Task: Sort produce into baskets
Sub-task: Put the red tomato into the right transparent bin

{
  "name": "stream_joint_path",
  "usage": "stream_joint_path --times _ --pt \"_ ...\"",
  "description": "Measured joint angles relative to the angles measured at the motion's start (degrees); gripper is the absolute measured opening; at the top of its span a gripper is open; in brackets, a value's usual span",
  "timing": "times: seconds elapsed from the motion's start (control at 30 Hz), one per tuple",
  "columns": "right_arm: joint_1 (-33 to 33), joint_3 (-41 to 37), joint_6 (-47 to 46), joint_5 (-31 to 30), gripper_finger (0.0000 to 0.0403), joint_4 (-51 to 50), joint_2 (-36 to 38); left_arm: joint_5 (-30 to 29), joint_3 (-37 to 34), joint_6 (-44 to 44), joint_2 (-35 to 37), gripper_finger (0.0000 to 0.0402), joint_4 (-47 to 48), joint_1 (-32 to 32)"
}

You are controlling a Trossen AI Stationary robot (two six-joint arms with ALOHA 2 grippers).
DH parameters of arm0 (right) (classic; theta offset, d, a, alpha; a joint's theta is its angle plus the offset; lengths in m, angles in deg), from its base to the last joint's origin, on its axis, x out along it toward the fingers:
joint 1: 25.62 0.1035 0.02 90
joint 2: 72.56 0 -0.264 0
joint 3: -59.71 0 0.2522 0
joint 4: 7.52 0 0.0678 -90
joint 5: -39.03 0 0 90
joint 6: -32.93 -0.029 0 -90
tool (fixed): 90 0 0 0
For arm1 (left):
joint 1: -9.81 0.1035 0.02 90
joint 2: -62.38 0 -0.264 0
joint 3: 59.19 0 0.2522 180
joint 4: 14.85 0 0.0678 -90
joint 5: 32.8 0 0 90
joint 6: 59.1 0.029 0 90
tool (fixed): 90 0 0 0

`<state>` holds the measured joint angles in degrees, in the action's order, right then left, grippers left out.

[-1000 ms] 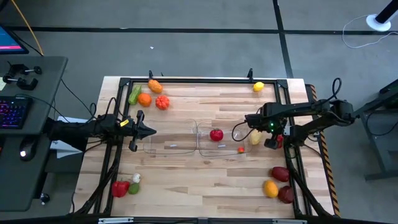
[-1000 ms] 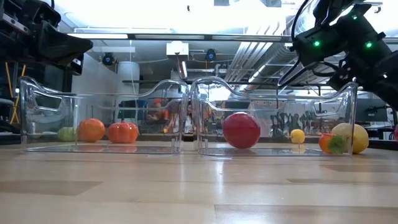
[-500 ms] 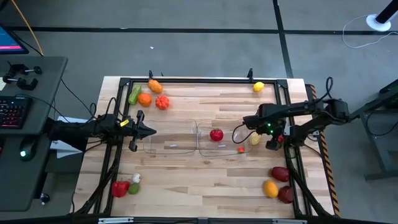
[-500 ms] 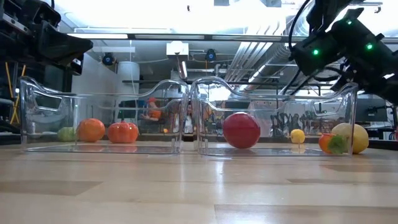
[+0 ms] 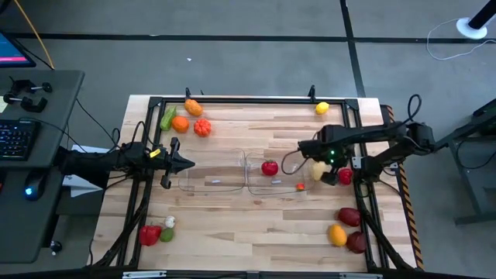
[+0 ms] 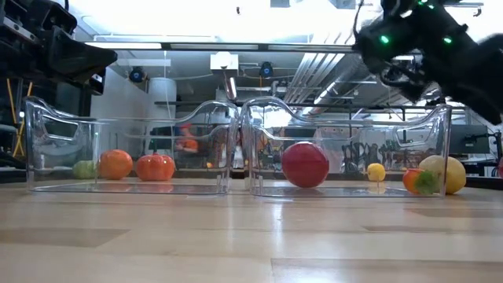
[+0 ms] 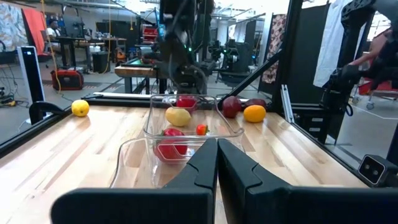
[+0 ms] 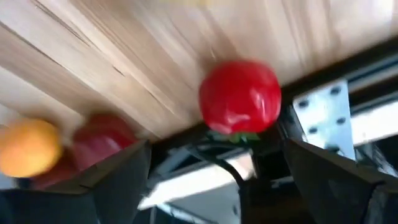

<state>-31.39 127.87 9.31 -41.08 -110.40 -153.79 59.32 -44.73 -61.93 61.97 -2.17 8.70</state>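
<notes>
Two clear tubs stand side by side mid-table: the left tub [image 5: 211,175] and the right tub [image 5: 273,177]. A red apple [image 5: 269,167] lies in the right tub. A small red-orange piece [image 5: 300,186] and a yellow piece [image 5: 318,169] lie at the right tub's right end. A red tomato [image 5: 345,176] lies by the table's right rail. My right gripper [image 5: 332,176] is open just left of it; in the right wrist view the tomato [image 8: 239,96] shows ahead, between the spread fingers [image 8: 217,158]. My left gripper [image 5: 186,163] is shut and empty at the left tub's left end.
Green and orange pieces [image 5: 186,120] lie at the far left, and a lemon [image 5: 322,108] at the far right. A red pepper, a white piece and a green piece [image 5: 157,231] lie near left. Maroon and orange pieces [image 5: 347,229] lie near right. A black frame rail [image 5: 364,194] edges the table.
My right arm's wrist has shifted a little toward the table's left and has risen in the low view. More of the tomato now shows beside the gripper in the high view. The tubs and the other produce have stayed where they were.
</notes>
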Motion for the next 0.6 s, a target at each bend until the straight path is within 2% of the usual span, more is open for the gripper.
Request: stream_joint_path --times 0.17,0.4,0.6 --pt "2.5 -6.7 -2.1 0.0 0.0362 1.2 0.0 0.0 0.0 0.0 0.0 0.0 0.0 0.0" --pt "3.2 -6.8 -10.8 -0.9 0.0362 5.2 -0.1 0.0 0.0 0.0 0.0 0.0 0.0 0.0" --pt "3.2 -7.3 -14.5 -3.3 0.0362 6.8 -2.5 0.0 0.0 0.0 0.0 0.0 0.0 0.0"
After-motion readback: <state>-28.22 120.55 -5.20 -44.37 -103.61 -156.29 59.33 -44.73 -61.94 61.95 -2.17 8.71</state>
